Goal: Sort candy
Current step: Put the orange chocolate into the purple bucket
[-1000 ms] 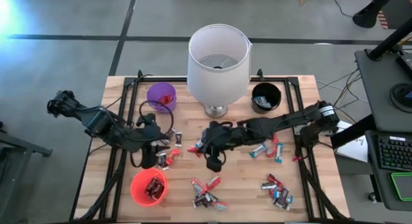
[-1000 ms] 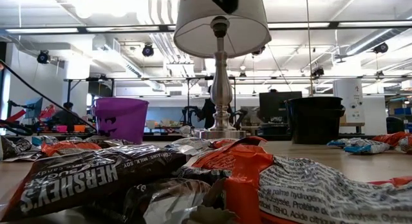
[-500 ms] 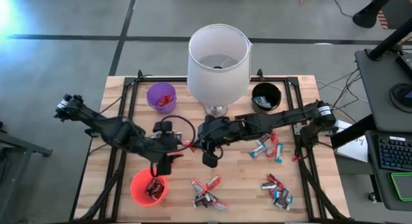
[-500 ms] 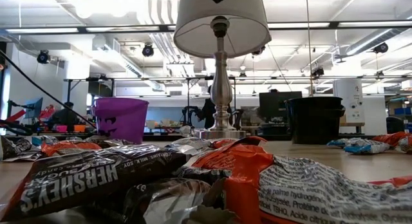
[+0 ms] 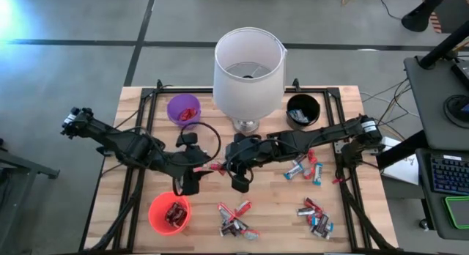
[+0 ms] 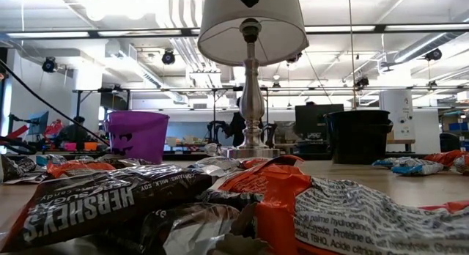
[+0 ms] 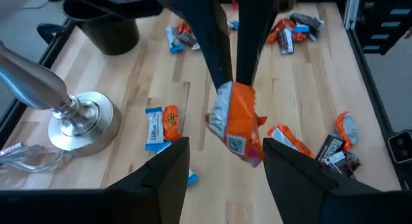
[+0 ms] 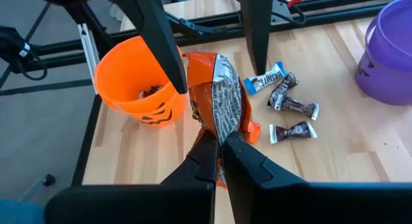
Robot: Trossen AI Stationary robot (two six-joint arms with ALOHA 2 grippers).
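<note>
My right gripper point(image 5: 229, 165) hangs over the table's middle, shut on an orange-and-silver candy point(image 8: 217, 102). My left gripper point(image 5: 199, 169) faces it from the table's left. It is open, with one finger on each side of the candy's free end point(image 7: 248, 150). More candy lies flat on the wood: a pile point(image 5: 234, 220) at the near edge, another point(image 5: 315, 217) at the near right, a few point(image 5: 304, 168) right of the middle. The orange cup point(image 5: 169, 213) with candy inside stands at the near left. My right gripper pinches one end of the candy's wrapper point(image 8: 222, 124) between its two fingers. The fingers point(image 7: 219, 56) slant down from the table's right side. The candy hangs tilted off the fingertips, lifted clear of the table, its free end toward my left gripper.
A lamp with a white shade point(image 5: 249, 64) stands at the far middle on its metal base point(image 7: 80, 124). A purple cup point(image 5: 184, 110) stands at the far left and a black cup point(image 5: 302, 110) at the far right. Black frame rails point(image 5: 139, 138) run along the table's sides.
My left gripper has moved toward the table's right, up to the candy held by my right gripper, so that its fingers now flank the candy. My right gripper has kept its place, shut on the candy.
</note>
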